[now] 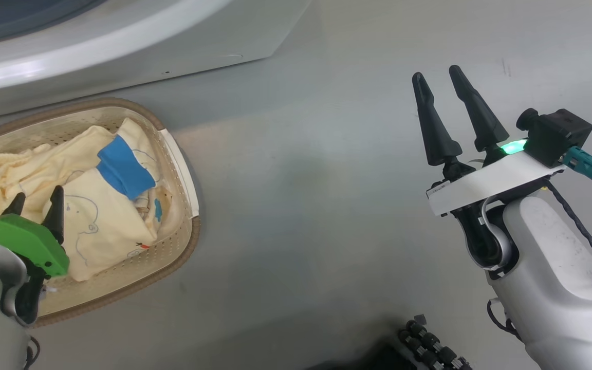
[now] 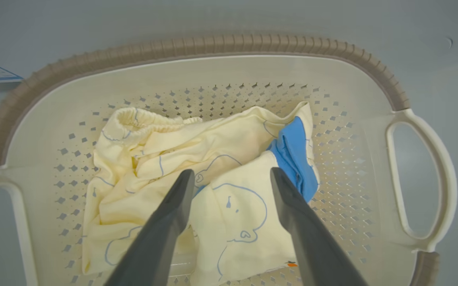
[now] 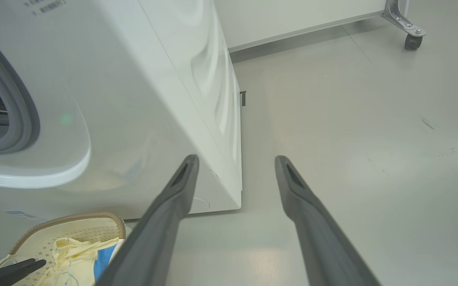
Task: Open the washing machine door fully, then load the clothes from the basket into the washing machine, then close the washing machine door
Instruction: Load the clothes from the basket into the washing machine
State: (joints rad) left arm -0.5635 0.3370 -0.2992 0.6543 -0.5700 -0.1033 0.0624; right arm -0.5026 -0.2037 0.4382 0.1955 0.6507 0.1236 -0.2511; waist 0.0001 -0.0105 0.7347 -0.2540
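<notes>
The cream basket (image 1: 180,169) with its brown rim sits on the floor just in front of the white washing machine (image 1: 121,56). Pale yellow clothes (image 2: 165,159) with bear outlines lie crumpled inside it, and one has a bright blue band (image 1: 124,169). My left gripper (image 2: 232,174) is open just above the clothes (image 1: 95,226), one finger on each side of a bear drawing. My right gripper (image 1: 437,74) is open and empty over bare floor, well right of the basket. The machine's grey gasket (image 3: 18,119) rings an open drum mouth. The washing machine door is out of view.
A caster wheel (image 3: 412,39) of a metal frame stands on the grey floor at the far right, by a white wall panel (image 3: 292,16). A blue sticker (image 3: 18,214) marks the machine's lower front. Dark rollers (image 1: 432,347) of my base show below.
</notes>
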